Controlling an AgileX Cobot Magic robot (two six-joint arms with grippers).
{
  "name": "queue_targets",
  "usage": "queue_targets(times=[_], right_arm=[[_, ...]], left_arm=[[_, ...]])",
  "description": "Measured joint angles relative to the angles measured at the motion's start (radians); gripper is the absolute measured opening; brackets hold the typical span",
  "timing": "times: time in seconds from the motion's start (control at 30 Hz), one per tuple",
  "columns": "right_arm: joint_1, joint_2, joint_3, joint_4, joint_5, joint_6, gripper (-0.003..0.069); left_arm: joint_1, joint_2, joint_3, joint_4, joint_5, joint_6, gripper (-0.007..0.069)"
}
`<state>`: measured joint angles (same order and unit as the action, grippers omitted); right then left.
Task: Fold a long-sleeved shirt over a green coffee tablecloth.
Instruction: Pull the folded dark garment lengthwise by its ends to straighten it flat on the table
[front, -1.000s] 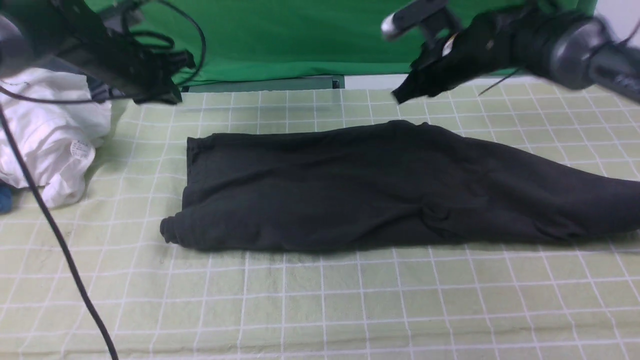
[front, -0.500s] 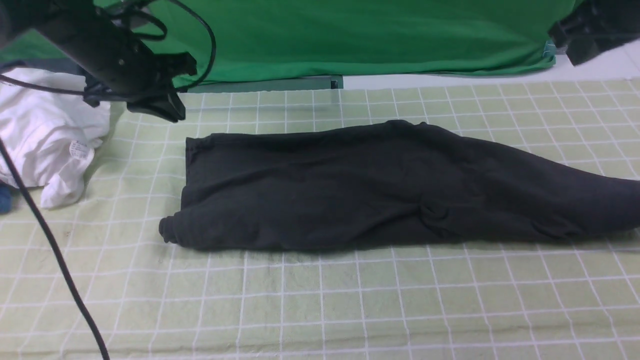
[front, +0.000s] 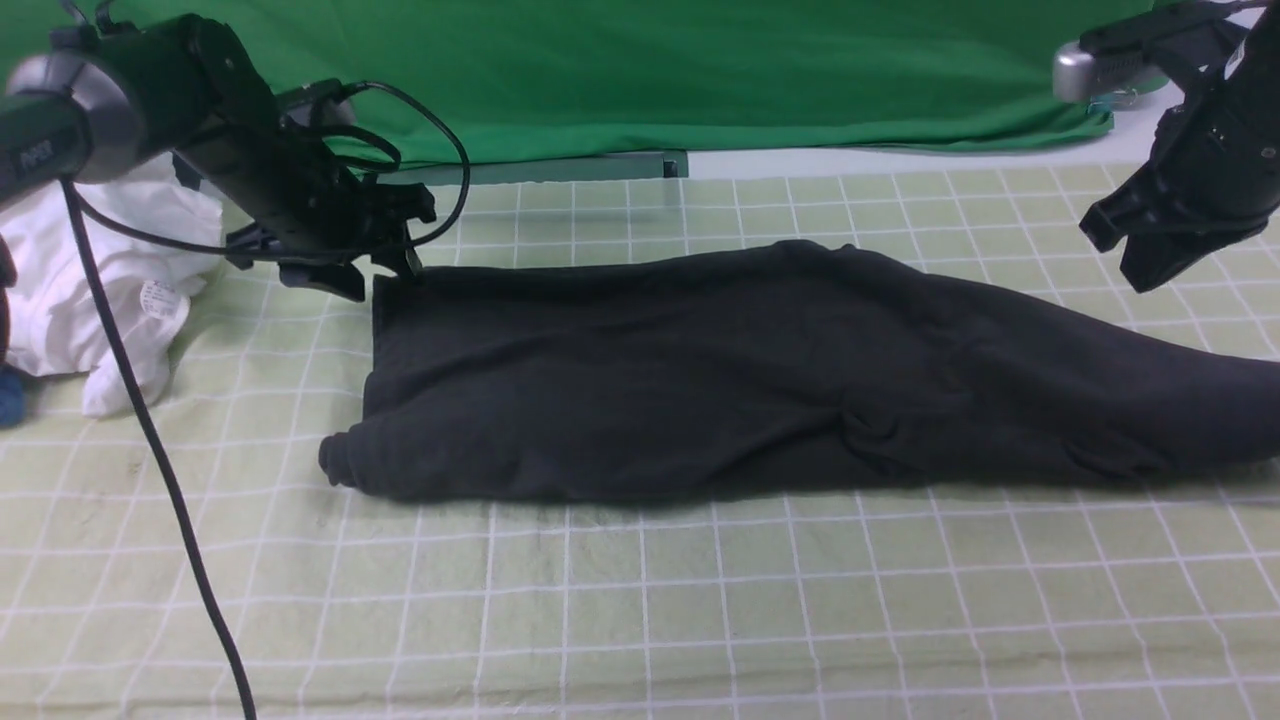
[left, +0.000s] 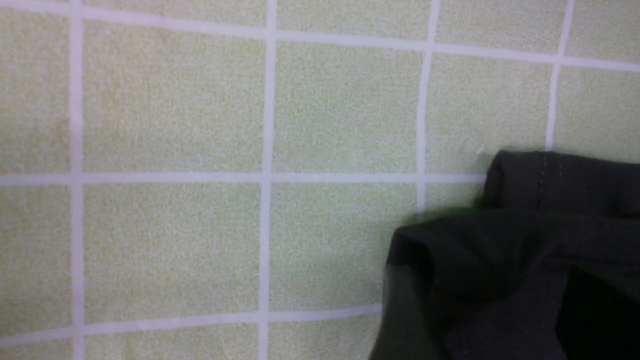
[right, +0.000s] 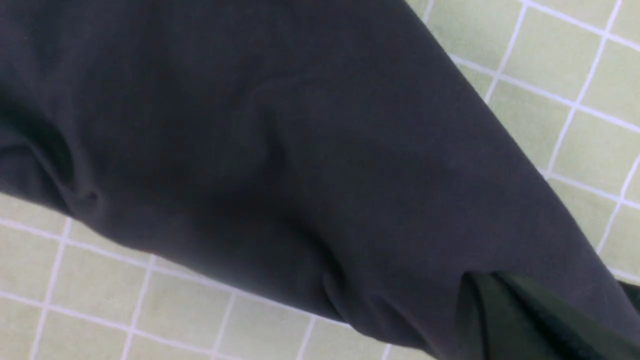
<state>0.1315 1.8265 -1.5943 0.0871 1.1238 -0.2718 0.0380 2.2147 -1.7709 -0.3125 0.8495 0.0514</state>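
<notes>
Front view: the long-sleeved shirt (front: 750, 370) lies flat on the green coffee tablecloth (front: 640, 600), folded into a long black band. It runs from left of centre out past the right edge of the frame. Its near left end is rolled into a small bulge. No print shows on the upturned side.

Left gripper (front: 372, 275): down at the shirt's far left corner, jaws apart, one finger outside the corner and one just over the hem. I cannot tell whether either finger touches the fabric. My left wrist camera shows a rumpled shirt corner on the checked cloth, with both fingers in frame.

Right gripper (front: 1125, 250): up in the air beyond the far edge of the shirt's right part, clear of the fabric. Jaws closed, and I see nothing held. My right wrist camera looks down on a broad stretch of black fabric crossing the grid.

Off to the left a crumpled white garment (front: 100, 260) sits on the worktop, well apart from the shirt. A plain green backdrop cloth (front: 700, 70) hangs behind. A black cable (front: 150, 450) trails down from the left arm.
</notes>
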Motion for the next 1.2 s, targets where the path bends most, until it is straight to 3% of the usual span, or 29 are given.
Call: queue_targets(times=[0.07, 0.4, 1.0, 1.2], right_arm=[[0.0, 0.0, 0.002, 0.0, -0.01, -0.006, 0.0011], [0.0, 0.0, 0.002, 0.0, -0.029, -0.021, 0.0015], [-0.006, -0.001, 0.002, -0.001, -0.013, -0.022, 0.0017], [-0.115, -0.078, 0.056, -0.001, 0.063, -0.001, 0.0023]], left_arm=[[-0.001, 0.004, 0.0, -0.004, -0.013, -0.005, 0.037], [-0.001, 0.045, 0.0, -0.012, -0.017, -0.023, 0.0034], [-0.001, 0.033, -0.128, -0.025, -0.011, -0.051, 0.0024], [-0.001, 0.025, -0.128, 0.055, 0.062, -0.096, 0.0058]])
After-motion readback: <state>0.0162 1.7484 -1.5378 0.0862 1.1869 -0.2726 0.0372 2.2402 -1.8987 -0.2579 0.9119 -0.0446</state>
